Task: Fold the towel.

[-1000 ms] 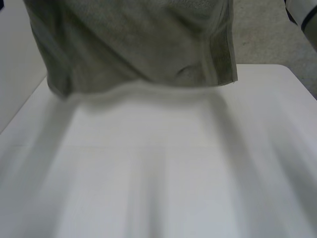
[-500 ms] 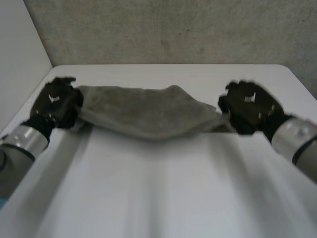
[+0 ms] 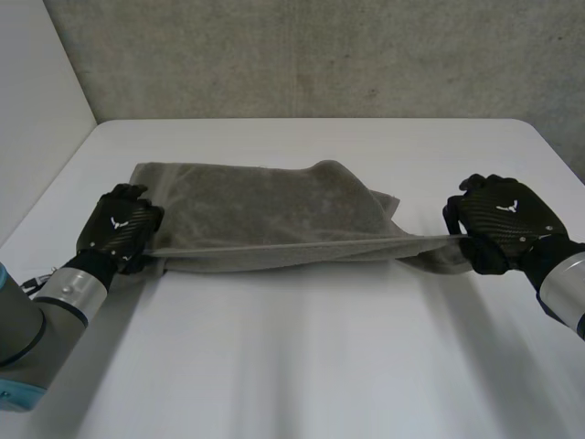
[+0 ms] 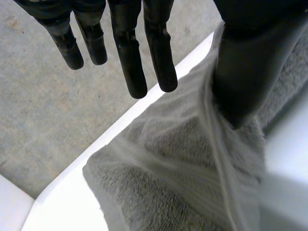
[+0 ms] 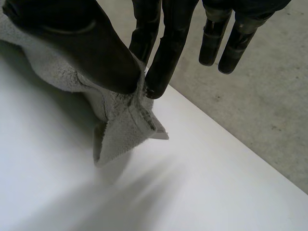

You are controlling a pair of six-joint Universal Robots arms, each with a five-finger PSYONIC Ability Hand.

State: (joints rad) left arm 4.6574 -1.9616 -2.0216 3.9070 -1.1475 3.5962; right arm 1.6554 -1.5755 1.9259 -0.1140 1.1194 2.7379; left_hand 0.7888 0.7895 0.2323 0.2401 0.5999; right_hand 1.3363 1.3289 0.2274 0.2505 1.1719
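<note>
Head view: grey towel (image 3: pixel 265 215) lies on the white counter (image 3: pixel 302 366), its near edge pulled taut between the two hands. Left robot hand (image 3: pixel 119 229) is at the left end, right robot hand (image 3: pixel 503 219) at the right corner. Each hand back has a small white mark, too small to read.

Left wrist view: left robot hand (image 4: pixel 240 62) is open, its thumb against the towel (image 4: pixel 183 163) edge, fingers straight.

Right wrist view: right robot hand (image 5: pixel 86 43) pinches a towel (image 5: pixel 120 130) corner between thumb and one finger, just above the counter (image 5: pixel 192 192).

Robot lab setup: white table (image 3: pixel 302 366), grey concrete floor (image 3: pixel 302 55), white side wall (image 3: pixel 32 110).
</note>
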